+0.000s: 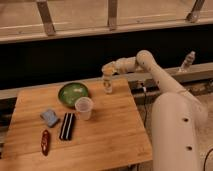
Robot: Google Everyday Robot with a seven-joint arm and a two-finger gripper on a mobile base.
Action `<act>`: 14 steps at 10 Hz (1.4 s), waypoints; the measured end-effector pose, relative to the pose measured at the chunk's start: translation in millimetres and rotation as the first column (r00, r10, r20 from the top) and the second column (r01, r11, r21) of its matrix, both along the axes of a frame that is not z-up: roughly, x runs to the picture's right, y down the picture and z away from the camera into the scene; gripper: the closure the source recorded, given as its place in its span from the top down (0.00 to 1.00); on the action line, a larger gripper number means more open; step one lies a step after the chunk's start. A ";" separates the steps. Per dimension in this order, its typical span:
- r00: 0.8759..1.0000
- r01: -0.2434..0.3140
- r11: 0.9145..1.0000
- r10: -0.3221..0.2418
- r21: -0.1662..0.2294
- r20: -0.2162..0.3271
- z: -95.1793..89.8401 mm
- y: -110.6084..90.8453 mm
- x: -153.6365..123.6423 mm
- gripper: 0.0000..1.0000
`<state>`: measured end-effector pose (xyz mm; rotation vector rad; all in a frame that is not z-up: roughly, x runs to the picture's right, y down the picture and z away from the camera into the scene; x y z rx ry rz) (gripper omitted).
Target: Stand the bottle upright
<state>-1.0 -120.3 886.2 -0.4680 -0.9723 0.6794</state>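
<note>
No readable text, labels, brands or numbers are showing anywhere. End effector [107, 71] is hovering at the bottle [108, 85] near the bench [110, 140] far edge; no legible marking is showing on either.

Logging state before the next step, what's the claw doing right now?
Claw: at the far edge of the table, right at the top of the upright bottle; whether it grips the bottle cannot be told.
</note>
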 end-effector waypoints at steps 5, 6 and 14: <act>1.000 -0.001 1.000 0.001 0.000 0.000 -0.1 -0.2 0.4 0.74; 1.000 -0.001 1.000 0.001 0.000 0.000 -0.2 -0.3 0.4 0.78; 1.000 -0.002 1.000 0.002 0.000 -0.002 0.4 0.0 1.6 0.80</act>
